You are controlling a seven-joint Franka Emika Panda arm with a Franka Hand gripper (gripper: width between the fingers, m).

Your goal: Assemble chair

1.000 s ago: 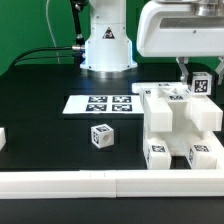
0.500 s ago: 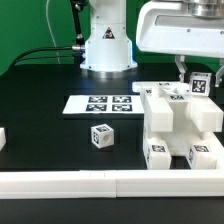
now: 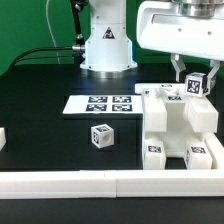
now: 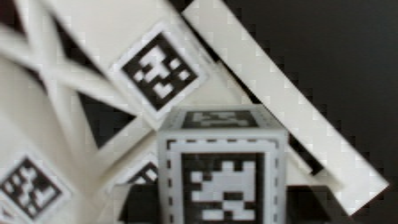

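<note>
The partly built chair [image 3: 178,122], a chunky white block with marker tags on its faces, stands at the exterior view's right. My gripper [image 3: 196,78] hangs over its far top corner, shut on a small white tagged chair part [image 3: 198,87] that sits tilted between the fingers and against the assembly's top. The wrist view shows that part [image 4: 222,172] close up, tag facing the camera, with the chair's white bars and tags [image 4: 160,68] behind it. The fingertips show there on both sides of the part. A loose tagged cube part [image 3: 100,135] lies on the black table in front of the marker board.
The marker board [image 3: 100,103] lies flat at the table's middle. The robot's white base [image 3: 107,45] stands behind it. A long white border rail [image 3: 70,180] runs along the front edge. A small white piece [image 3: 2,140] shows at the exterior view's left edge.
The gripper has turned with the part, which now sits tilted. The chair assembly has shifted a little toward the exterior view's left.
</note>
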